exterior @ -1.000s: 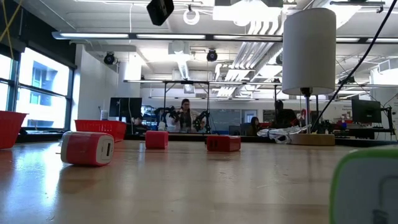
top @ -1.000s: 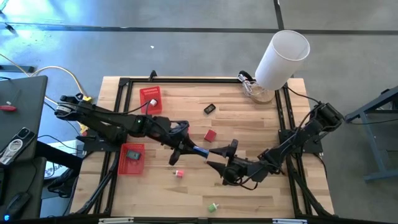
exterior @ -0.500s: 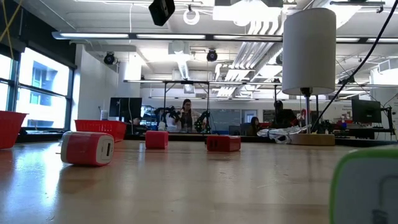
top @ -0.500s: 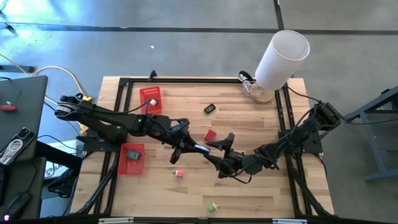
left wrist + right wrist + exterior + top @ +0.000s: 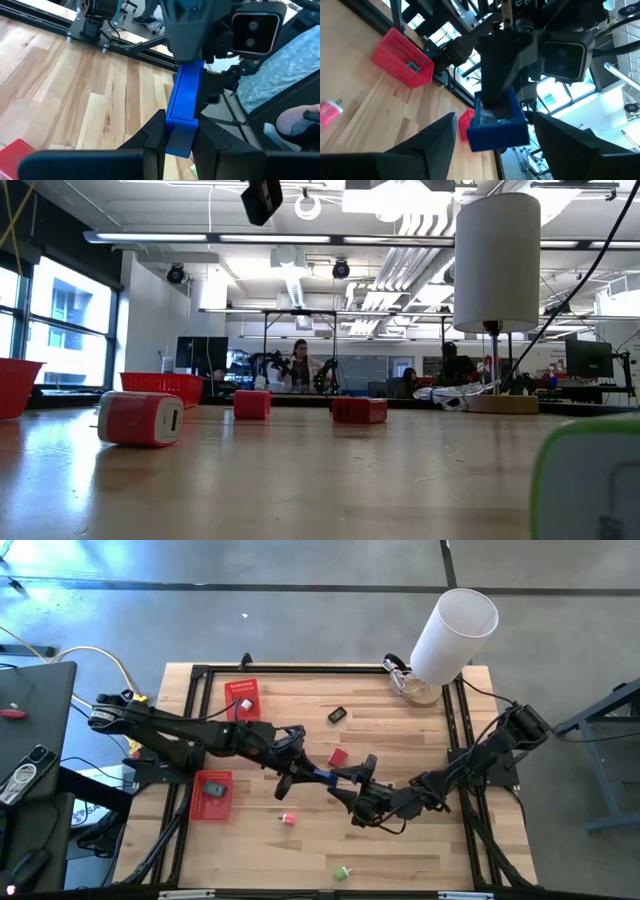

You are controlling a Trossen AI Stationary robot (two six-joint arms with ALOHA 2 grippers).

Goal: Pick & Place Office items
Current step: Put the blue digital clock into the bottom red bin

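- Blue office item (image 5: pixel 183 107), a long blocky bar, is clamped at one end by the left gripper (image 5: pixel 179 136); its long axis runs straight out from the left fingers toward the right gripper (image 5: pixel 345 788), roughly level above the middle of the table (image 5: pixel 400 850).
- Left fingers (image 5: pixel 152 140) are closed tight on both sides of the bar.
- Right gripper sits at the bar's far end with its fingers (image 5: pixel 432 142) spread wide on either side of it; not closed on it, contact unclear.
- Bar in the high view (image 5: pixel 322 778) is a short blue strip bridging the two grippers, pointing from the left side toward the right edge, slightly toward the near edge.
- Versus a second ago: right gripper has shifted only slightly, already at the bar's end; left gripper nearly unchanged.
- Red block (image 5: pixel 338 757) lies just beyond the grippers, toward the far edge.
- Black piece (image 5: pixel 337 715) farther toward the far edge.
- Pink piece (image 5: pixel 288 819) and green piece (image 5: pixel 342 872) toward the near edge.
- Two red baskets (image 5: pixel 241 700) near the left edge; the nearer basket (image 5: pixel 212 797) holds a teal piece (image 5: pixel 213 787).
- White cylinder (image 5: pixel 452 635) at the far right corner.
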